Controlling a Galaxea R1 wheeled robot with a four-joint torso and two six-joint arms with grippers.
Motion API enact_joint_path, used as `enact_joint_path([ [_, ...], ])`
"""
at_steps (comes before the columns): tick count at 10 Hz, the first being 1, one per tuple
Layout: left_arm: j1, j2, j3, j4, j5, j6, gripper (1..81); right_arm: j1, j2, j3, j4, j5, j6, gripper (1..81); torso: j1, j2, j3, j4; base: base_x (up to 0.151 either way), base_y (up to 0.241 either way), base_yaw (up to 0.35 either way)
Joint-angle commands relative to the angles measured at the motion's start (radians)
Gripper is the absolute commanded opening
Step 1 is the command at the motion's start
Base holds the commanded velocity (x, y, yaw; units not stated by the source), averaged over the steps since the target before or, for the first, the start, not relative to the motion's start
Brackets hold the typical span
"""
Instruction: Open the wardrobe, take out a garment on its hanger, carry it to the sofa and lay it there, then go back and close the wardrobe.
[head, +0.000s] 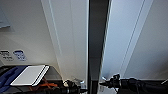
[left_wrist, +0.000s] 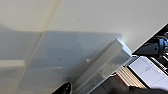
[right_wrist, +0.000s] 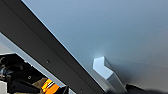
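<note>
- The wardrobe (head: 75, 37) fills our front — doors parted by a dark vertical gap.
- Its handles (left_wrist: 105, 66) run upright, one just ahead of each gripper.
- Left gripper (head: 75, 87) and right gripper (head: 108, 82) flank the gap equally near — both spread.

- wardrobe (head: 75, 37) close ahead; its 2 white doors stand ajar, a dark gap between them
- left gripper (head: 83, 89) low at the left door's edge; right gripper (head: 101, 84) low at the right door's edge
- white board (head: 30, 75) lower left, over blue and orange items
</note>
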Motion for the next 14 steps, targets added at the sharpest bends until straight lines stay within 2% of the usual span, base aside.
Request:
enact_joint_path([
  [1,0.072,-0.224,0.399,0.092,0.026,-0.002,81.1,-0.031,-0.13,0.293,-0.024,0.094,0.024,81.1,0.0,0.0,0.0,0.0,0.0,0.0,0.0],
  [4,0.196,-0.369,0.531,0.158,0.029,-0.002,81.1,-0.164,-0.316,0.397,-0.112,0.201,0.024,81.1,0.0,0.0,0.0,0.0,0.0,0.0,0.0],
  [6,0.322,-0.492,0.548,0.218,0.008,-0.001,81.1,-0.22,-0.414,0.445,-0.155,0.264,0.024,81.1,0.0,0.0,0.0,0.0,0.0,0.0,0.0],
  [9,0.521,-0.635,0.532,0.314,-0.179,-0.001,81.1,-0.312,-0.546,0.472,-0.193,0.336,0.024,81.1,0.001,0.0,0.001,0.0,0.0,0.0,0.0],
  [11,0.687,-0.707,0.437,0.327,-0.367,-0.001,81.1,-0.379,-0.685,0.436,-0.19,0.372,0.033,81.1,0.001,0.0,0.001,0.0,0.0,0.0,0.0],
  [12,0.767,-0.719,0.363,0.324,-0.474,-0.005,81.1,-0.407,-0.744,0.364,-0.182,0.37,0.04,81.1,0.0,-0.001,0.002,0.0,0.0,0.0,0.0],
  [13,0.831,-0.704,0.277,0.327,-0.575,-0.012,81.1,-0.446,-0.776,0.253,-0.139,0.37,0.052,81.1,-0.001,-0.002,0.003,0.0,0.0,0.0,0.0],
  [14,0.87,-0.666,0.207,0.311,-0.63,-0.018,81.1,-0.497,-0.773,0.147,-0.083,0.368,0.067,81.1,-0.002,-0.002,0.003,0.0,0.0,0.0,0.0],
])
